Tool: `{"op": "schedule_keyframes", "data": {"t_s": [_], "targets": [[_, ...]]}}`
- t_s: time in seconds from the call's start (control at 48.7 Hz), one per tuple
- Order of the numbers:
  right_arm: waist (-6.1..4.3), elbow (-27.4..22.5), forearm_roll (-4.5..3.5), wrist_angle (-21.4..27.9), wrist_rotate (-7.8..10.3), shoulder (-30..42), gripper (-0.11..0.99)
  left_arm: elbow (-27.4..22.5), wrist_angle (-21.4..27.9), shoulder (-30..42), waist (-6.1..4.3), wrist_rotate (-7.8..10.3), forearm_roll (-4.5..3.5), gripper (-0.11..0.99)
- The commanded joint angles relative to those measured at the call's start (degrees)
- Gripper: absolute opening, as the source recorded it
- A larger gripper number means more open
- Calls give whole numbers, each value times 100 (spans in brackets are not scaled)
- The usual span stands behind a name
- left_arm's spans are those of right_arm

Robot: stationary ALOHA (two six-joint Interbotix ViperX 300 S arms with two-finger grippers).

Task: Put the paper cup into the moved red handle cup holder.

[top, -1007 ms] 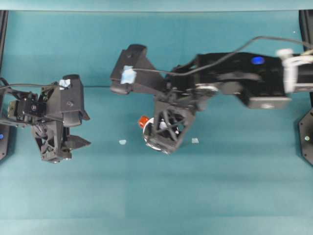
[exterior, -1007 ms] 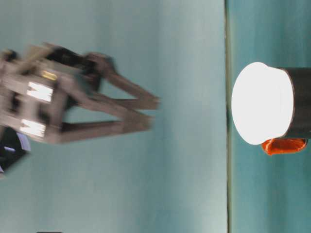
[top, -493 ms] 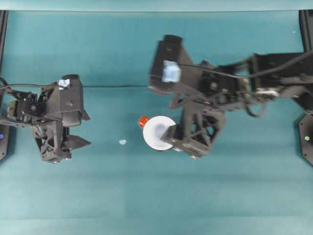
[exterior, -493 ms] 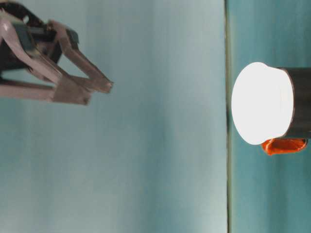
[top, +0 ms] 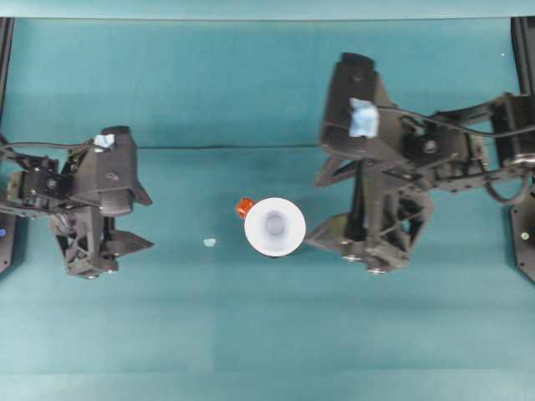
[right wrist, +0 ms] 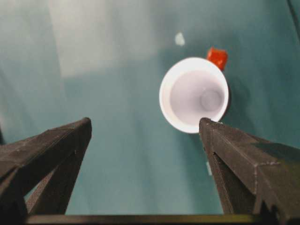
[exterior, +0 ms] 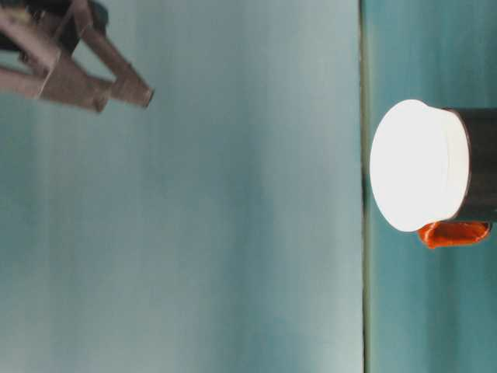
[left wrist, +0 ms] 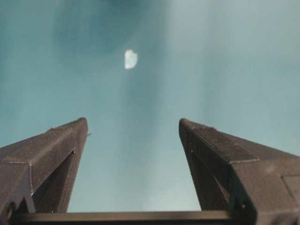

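**Already seated: cup in holder, both tools free**

Now look ahead of your right tool [right wrist: 145, 129]: the paper cup [top: 275, 226] sits upright inside the red handle cup holder [exterior: 475, 165], its white rim above the dark wall, the orange tab [top: 244, 206] at the rim's far side. I'd judge the placement done, which is why that tool hangs above the counter [top: 251, 334], off to one side of the cup, jaws spread and holding nothing. Your left tool [left wrist: 133, 126] waits well apart on the cup's other side, jaws also spread and empty, with a pale scrap [left wrist: 131, 59] lying ahead of it. Under everything is a plain teal counter, with a matching teal backdrop behind it.
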Motion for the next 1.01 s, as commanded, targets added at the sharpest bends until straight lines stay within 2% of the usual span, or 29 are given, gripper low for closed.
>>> {"op": "schedule_keyframes", "data": {"t_s": [0.0,0.288,0.514,0.986], "targets": [[35,44,0,-202,-9,-246,79,-35,-35,-176,-18,-9,0,85],[35,650,-9,-1055,-9,-668,78,-62,-70,-439,-26,-9,0,84],[35,888,0,-1143,-9,-861,78,-53,-88,-527,-26,-9,0,82],[0,896,-18,-1143,-18,-870,78,-44,-88,-773,-44,-9,0,81]]}}
